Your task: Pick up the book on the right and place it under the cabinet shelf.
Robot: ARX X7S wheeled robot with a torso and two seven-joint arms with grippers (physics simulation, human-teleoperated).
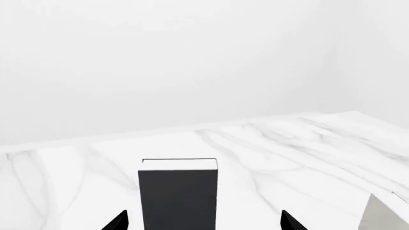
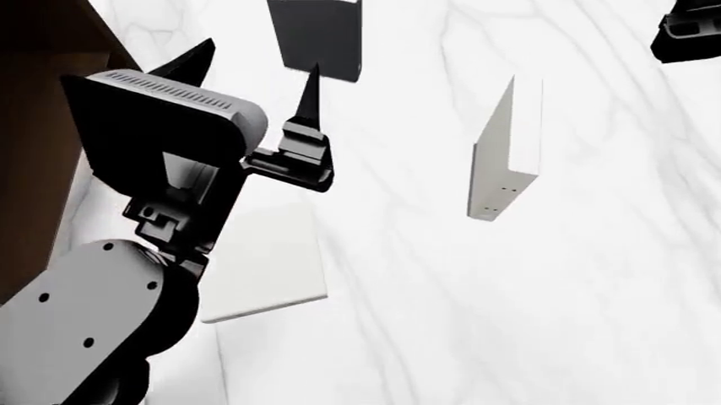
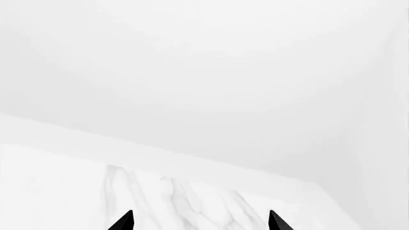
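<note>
The book (image 2: pixel 270 261), plain off-white with a blank cover, lies flat on the marble table beside the cabinet shelf (image 2: pixel 34 126), the dark brown panel at the far left. My left arm hides part of it. My left gripper (image 2: pixel 259 63) is open beyond the book, holding nothing, its fingers pointing at a dark charcoal book (image 2: pixel 317 38). In the left wrist view that dark book (image 1: pixel 179 191) stands just ahead of the open left gripper (image 1: pixel 204 223). My right gripper (image 3: pixel 199 223) is open over bare marble, and the head view shows only part of it (image 2: pixel 687 34) at the far right.
A pale book with small dots on its spine (image 2: pixel 507 148) stands upright right of centre; its corner (image 1: pixel 383 213) shows in the left wrist view. The white marble table (image 2: pixel 451 321) runs to a white wall.
</note>
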